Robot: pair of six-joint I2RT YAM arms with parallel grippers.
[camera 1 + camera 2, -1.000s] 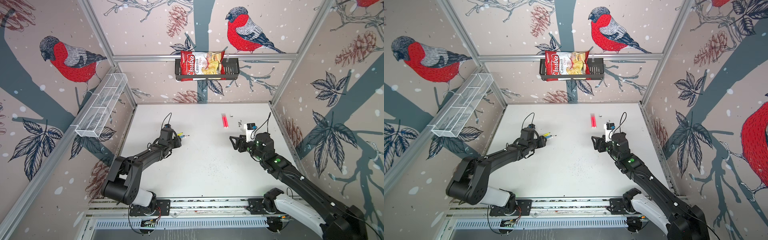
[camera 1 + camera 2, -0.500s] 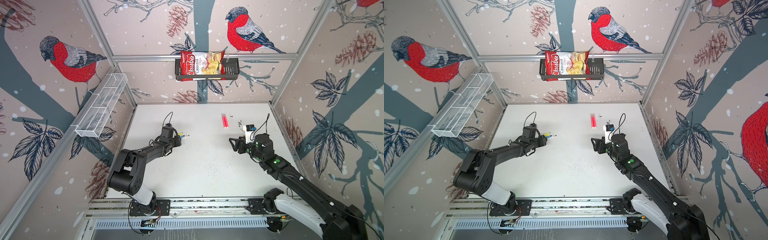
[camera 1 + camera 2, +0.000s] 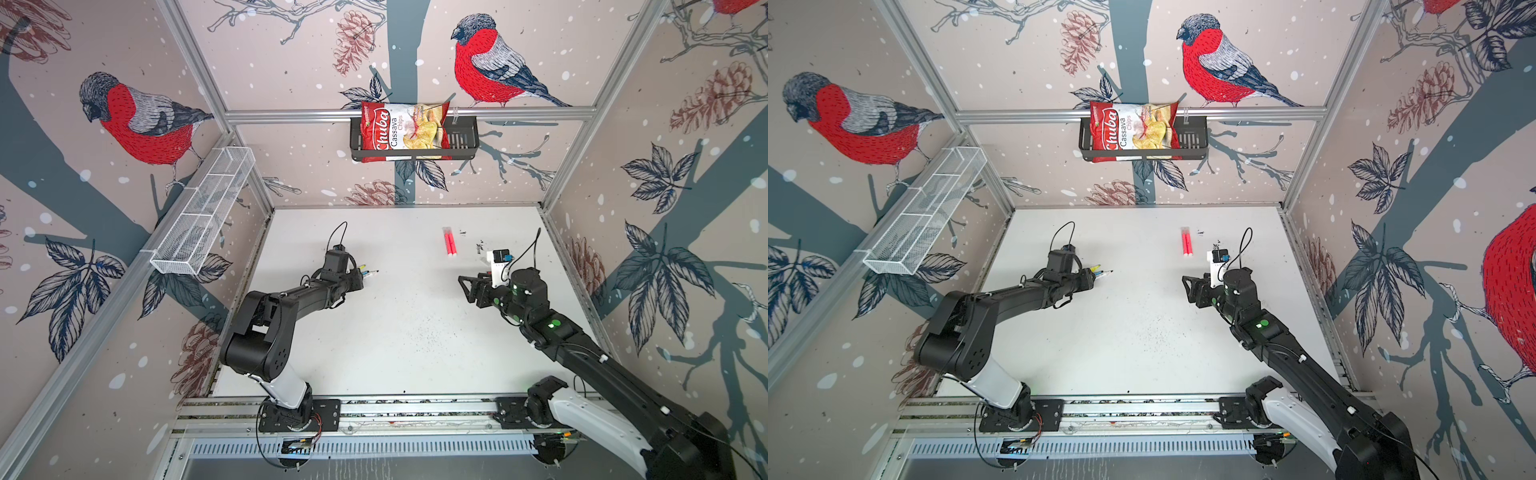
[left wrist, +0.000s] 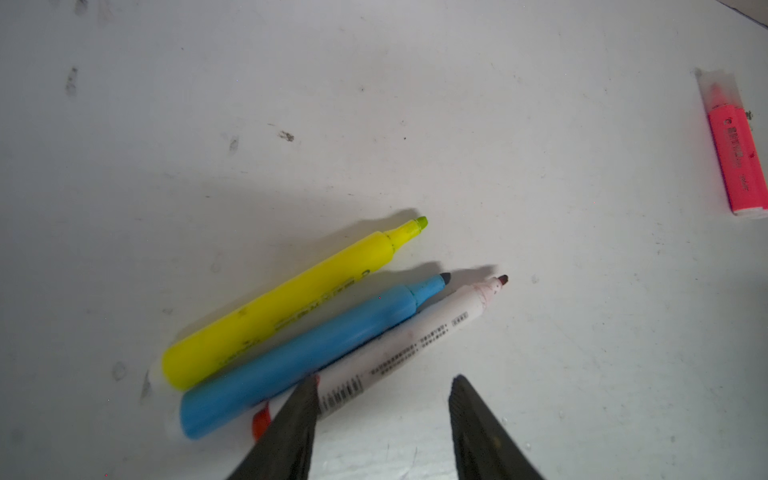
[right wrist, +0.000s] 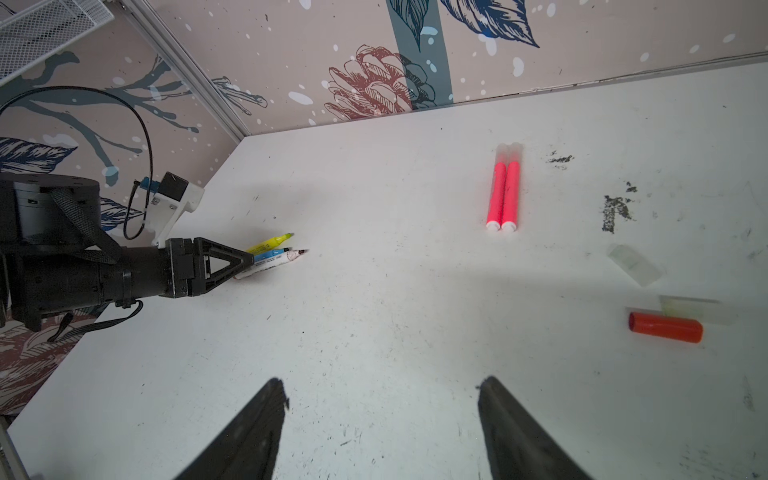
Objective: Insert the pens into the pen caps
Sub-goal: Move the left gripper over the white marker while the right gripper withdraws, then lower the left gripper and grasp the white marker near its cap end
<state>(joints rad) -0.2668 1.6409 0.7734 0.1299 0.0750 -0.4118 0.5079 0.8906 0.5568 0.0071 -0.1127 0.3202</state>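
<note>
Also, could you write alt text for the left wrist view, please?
Uncapped yellow pen, blue pen and white pen lie side by side on a white table, the open left gripper poised at the white pen's rear end. Capped pink pens lie farther off.

Three uncapped pens (image 4: 316, 349) beside spread hand (image 4: 384, 379)

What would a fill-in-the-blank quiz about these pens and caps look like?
1. The pen lying between the yellow pen and the white pen is ____.
2. The number of pink pens lying side by side is ____.
3. The loose cap next to a clear cap is coloured ____.
4. The right fingers stand apart and hold ____.

Missing words: blue; two; red; nothing.
</note>
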